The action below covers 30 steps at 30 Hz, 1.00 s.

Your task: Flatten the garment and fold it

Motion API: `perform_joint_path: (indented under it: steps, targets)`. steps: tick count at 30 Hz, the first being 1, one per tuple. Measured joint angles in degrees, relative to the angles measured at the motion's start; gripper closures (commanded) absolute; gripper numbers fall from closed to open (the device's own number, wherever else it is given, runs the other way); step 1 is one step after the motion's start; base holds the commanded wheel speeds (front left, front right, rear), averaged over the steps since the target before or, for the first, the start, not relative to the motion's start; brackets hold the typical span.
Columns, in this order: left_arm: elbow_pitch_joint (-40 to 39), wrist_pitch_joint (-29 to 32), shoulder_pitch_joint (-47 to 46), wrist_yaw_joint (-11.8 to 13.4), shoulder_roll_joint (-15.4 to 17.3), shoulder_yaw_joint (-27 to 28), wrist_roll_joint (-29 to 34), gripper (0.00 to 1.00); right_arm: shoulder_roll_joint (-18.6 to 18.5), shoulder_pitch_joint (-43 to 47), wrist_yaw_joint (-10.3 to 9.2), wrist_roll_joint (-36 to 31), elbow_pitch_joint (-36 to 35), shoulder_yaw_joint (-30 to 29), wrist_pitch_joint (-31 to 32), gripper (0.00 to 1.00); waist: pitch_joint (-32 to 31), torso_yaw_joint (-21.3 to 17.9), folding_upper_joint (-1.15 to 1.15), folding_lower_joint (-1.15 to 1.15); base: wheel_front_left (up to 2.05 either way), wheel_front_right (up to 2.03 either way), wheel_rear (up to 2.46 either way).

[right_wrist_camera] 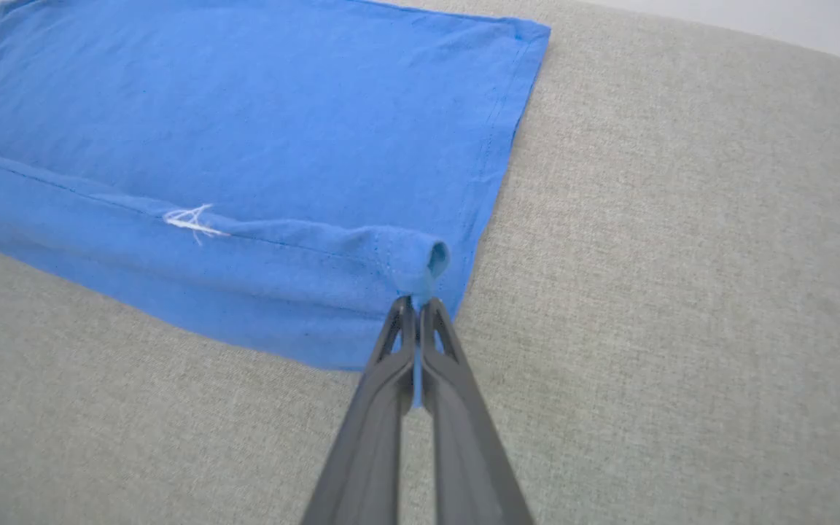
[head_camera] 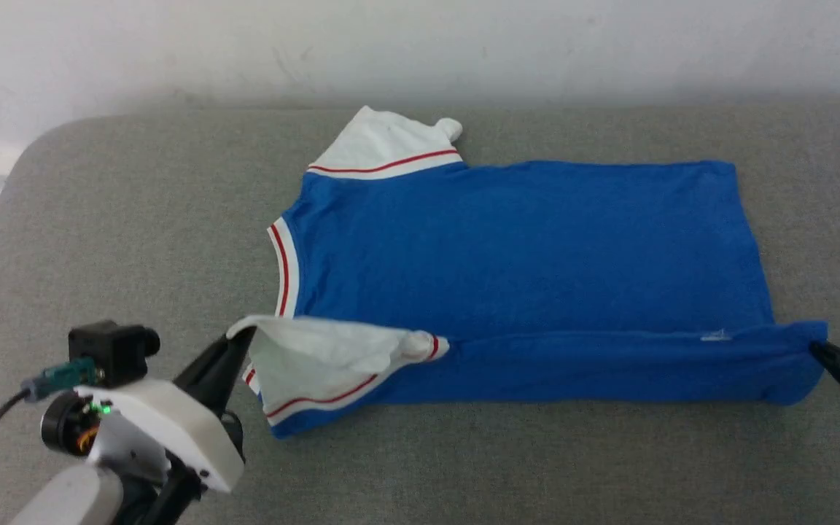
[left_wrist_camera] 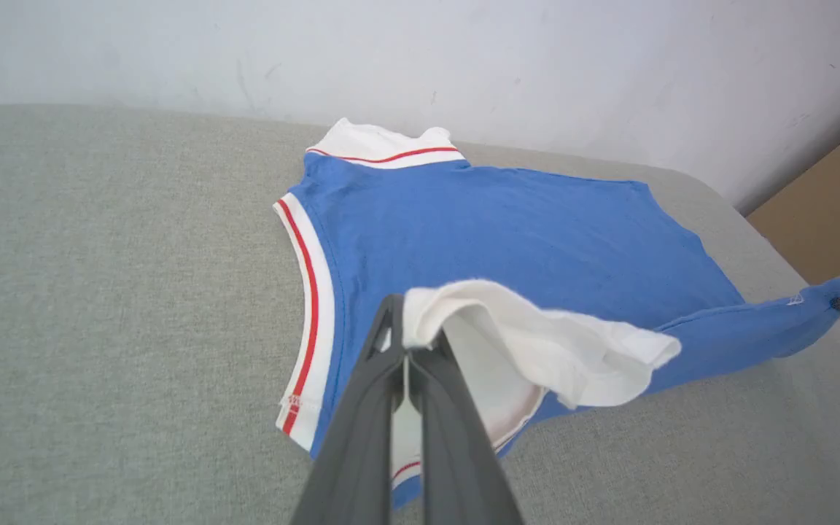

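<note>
My left gripper (left_wrist_camera: 407,344) is closed on the white sleeve (left_wrist_camera: 537,343), my right gripper (right_wrist_camera: 415,305) on the hem corner (right_wrist_camera: 424,261). Beyond both, the garment (head_camera: 522,248) lies flat on the grey surface (head_camera: 135,219). I judge this the lengthwise fold; next, both corners must travel across evenly.

Garment (head_camera: 537,248) on grey padded surface (head_camera: 135,219)

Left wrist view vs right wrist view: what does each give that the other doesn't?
Left wrist: left gripper shut on the near sleeve, the far sleeve, a brown box. Right wrist: hem stitching and the rolled hem corner pinched in the right gripper, close up. Both: blue shirt, its white logo, grey surface, right gripper on the hem corner.
</note>
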Motion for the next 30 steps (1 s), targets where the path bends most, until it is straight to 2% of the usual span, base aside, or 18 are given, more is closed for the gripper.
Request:
perform_joint_path:
  steps: [11, 17, 22, 23, 24, 25, 30]
  targets:
    - [12.7, 1.2, -16.6, -3.7, -3.4, -3.2, 5.4, 1.00, 5.0, -10.0, 0.00, -6.2, 5.6, -0.1, 4.0, 1.00, 7.5, -0.6, 0.00, 0.01, 0.00, 0.00, 0.00]
    - [20.7, 1.8, -22.2, -5.1, -4.5, -6.1, 9.3, 1.00, 7.0, -14.0, 0.00, -8.5, 9.4, 1.6, 4.4, 1.00, 10.6, -1.1, 0.00, 0.00, 0.00, 0.00, 0.00]
    - [27.8, 1.0, -24.7, -6.4, -6.9, -7.7, 10.6, 1.00, 8.8, -16.6, 0.00, -9.4, 12.7, 2.8, 3.5, 1.00, 12.0, -1.1, 0.00, 0.00, 0.00, 0.00, 0.00]
    - [29.3, 0.6, -24.8, -6.5, -7.7, -8.0, 10.6, 0.00, 9.0, -16.8, 0.00, -10.1, 13.3, 3.1, 2.9, 1.00, 12.0, -1.0, 0.00, 0.00, 0.00, 0.00, 0.00]
    - [30.5, 0.1, -24.9, -6.5, -8.4, -8.2, 10.7, 0.00, 9.2, -17.1, 0.00, -10.9, 14.0, 3.3, 2.3, 0.66, 11.9, -0.9, 0.00, 0.00, 0.00, 0.00, 0.00]
    - [31.8, -0.7, -25.0, -6.5, -9.1, -8.4, 10.8, 0.00, 9.6, -17.2, 0.01, -11.3, 14.9, 3.2, 1.8, 0.00, 11.7, -0.8, 0.00, -0.01, 0.00, 0.00, 0.00]
    - [35.8, -4.9, -24.9, -6.4, -11.9, -8.3, 10.5, 0.00, 11.8, -16.9, 0.00, -11.6, 18.4, 2.6, -0.3, 0.00, 9.8, -0.3, 0.00, -0.01, 0.00, 0.00, 0.00]
